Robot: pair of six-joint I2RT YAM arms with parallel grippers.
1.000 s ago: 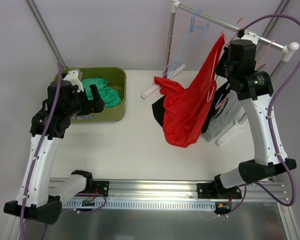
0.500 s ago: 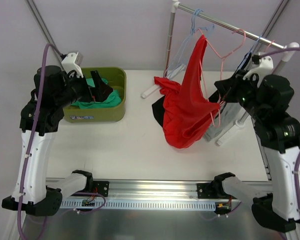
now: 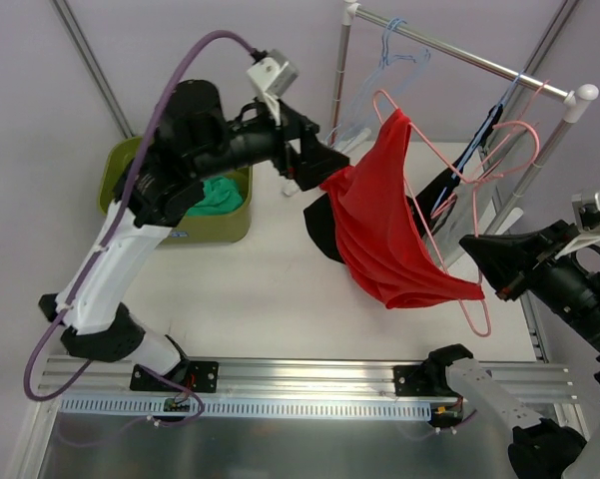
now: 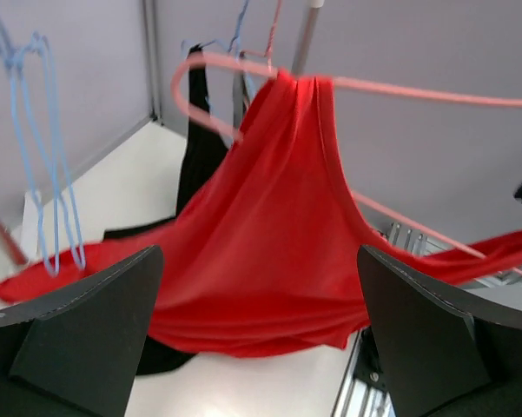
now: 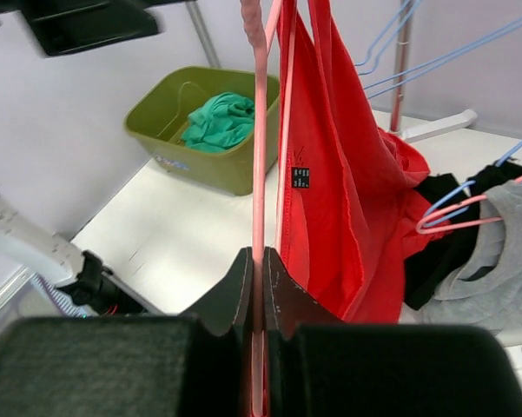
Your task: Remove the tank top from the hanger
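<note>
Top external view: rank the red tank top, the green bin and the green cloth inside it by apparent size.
1. red tank top
2. green bin, though partly hidden
3. green cloth

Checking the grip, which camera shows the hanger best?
Top external: most of the hanger, tank top draped over it, right gripper at its near end. Right wrist shows only the clamped wire; left wrist, its upper curve.

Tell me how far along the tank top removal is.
Done: the right gripper is shut on the pink hanger, holding it up. In hand: the open left gripper is at the red tank top. Left: the garment is still draped over the hanger, so pulling it off remains.
</note>
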